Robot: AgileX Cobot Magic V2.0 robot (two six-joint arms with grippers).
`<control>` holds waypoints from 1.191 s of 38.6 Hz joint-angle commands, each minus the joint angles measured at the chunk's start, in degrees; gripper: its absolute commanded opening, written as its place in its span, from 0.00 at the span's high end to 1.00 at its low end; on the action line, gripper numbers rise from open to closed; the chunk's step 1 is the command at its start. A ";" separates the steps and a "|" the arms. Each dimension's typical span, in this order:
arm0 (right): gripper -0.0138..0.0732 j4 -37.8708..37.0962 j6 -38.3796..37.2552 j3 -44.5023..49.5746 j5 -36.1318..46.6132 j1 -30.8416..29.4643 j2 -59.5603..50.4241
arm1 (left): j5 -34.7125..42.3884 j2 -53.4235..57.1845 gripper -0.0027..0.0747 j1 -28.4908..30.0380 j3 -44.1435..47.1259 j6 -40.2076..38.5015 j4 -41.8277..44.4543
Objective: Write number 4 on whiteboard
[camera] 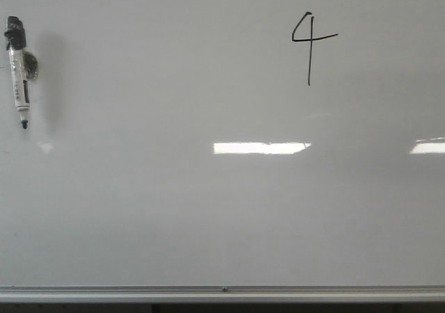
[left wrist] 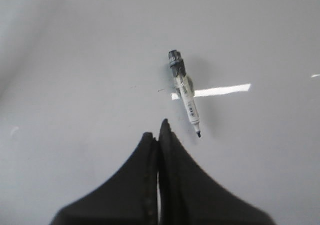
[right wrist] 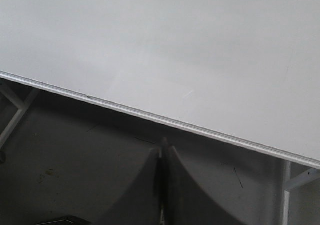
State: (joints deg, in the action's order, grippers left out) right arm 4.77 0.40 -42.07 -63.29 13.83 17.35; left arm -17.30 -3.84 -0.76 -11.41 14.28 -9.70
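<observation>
With the number 4 [camera: 310, 43] sitting finished high on the right of the whiteboard [camera: 222, 209] and the marker [camera: 18, 71] lying uncapped far to its left, both the left pincer [left wrist: 160, 130] and right pincer [right wrist: 164, 147] are hanging closed and empty, suggesting the writing is complete.

Only one thing here is actually readable: the number 4 [camera: 310, 43], hand-drawn in thin black line on the whiteboard [camera: 208, 215], up in the upper right part of the front view. Open top, short crossbar, long straight stem going down. The marker pen [camera: 18, 69] lying on the board at the left edge has some dark print on its white barrel, but it's way too small and blurry to make out in either view that shows it.
</observation>
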 commanded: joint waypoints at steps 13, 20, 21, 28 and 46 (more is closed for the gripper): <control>0.92 -0.46 0.10 -1.41 4.02 -0.33 0.78 | 17.71 4.12 0.99 1.00 10.13 -1.15 -0.04; 0.92 -0.46 0.10 -1.41 4.03 -0.33 0.78 | 18.32 5.19 0.99 1.00 12.04 -11.18 7.51; 0.92 -0.46 0.10 -1.41 3.96 -0.33 0.78 | 18.75 5.19 0.99 1.00 12.04 -11.18 7.51; 0.92 -0.46 0.10 -1.41 4.01 -0.33 0.78 | 21.32 5.19 0.99 1.00 12.04 -11.05 7.65; 0.92 -0.46 0.10 -1.41 4.01 -0.33 0.78 | 22.22 5.19 0.99 -3.22 12.04 -10.71 8.02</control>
State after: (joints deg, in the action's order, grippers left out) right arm 4.77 0.00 -42.07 -63.29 13.83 17.35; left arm -0.52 0.37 -3.64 0.32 3.81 -1.57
